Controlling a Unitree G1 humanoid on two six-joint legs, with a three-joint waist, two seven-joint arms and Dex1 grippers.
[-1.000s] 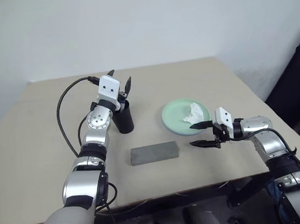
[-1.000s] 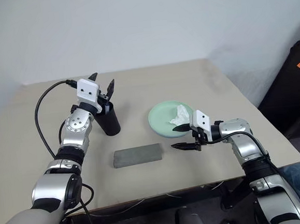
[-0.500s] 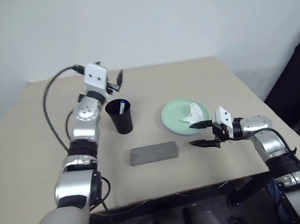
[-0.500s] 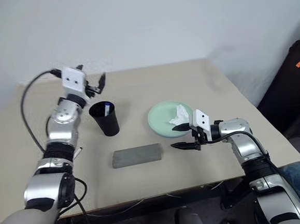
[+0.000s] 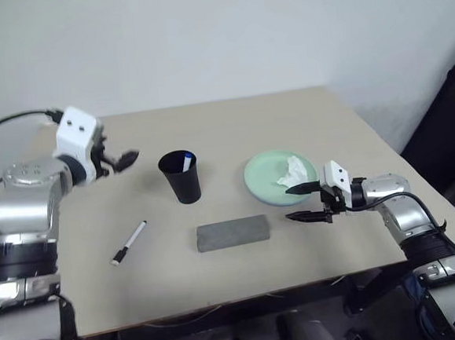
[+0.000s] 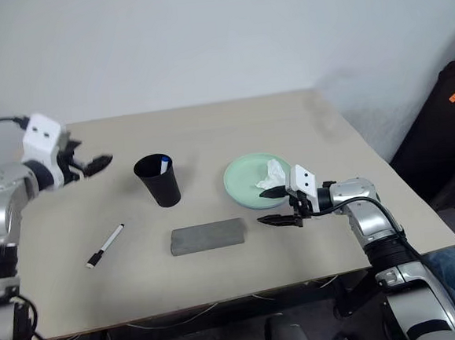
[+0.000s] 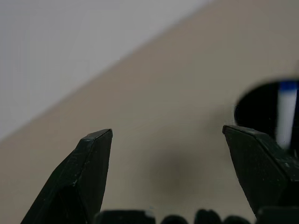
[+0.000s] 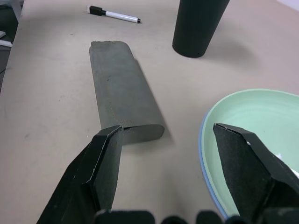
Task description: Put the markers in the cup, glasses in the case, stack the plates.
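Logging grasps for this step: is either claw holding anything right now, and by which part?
Nothing is held. The left claw is open in the air beside the cup; the right claw is open and empty between the case and the plates.

You see a plain black cup (image 5: 181, 176) near the middle of the beige table (image 5: 239, 122), with a white marker, blue-capped (image 5: 185, 164), standing inside it, and a white marker with a black cap (image 5: 128, 243) lying toward the table's left edge. The closed case (image 5: 234, 232) is plain dull grey. The mint green plate (image 5: 269, 176) sits on a light blue one (image 8: 203, 154) and carries a white tissue (image 5: 293, 170).
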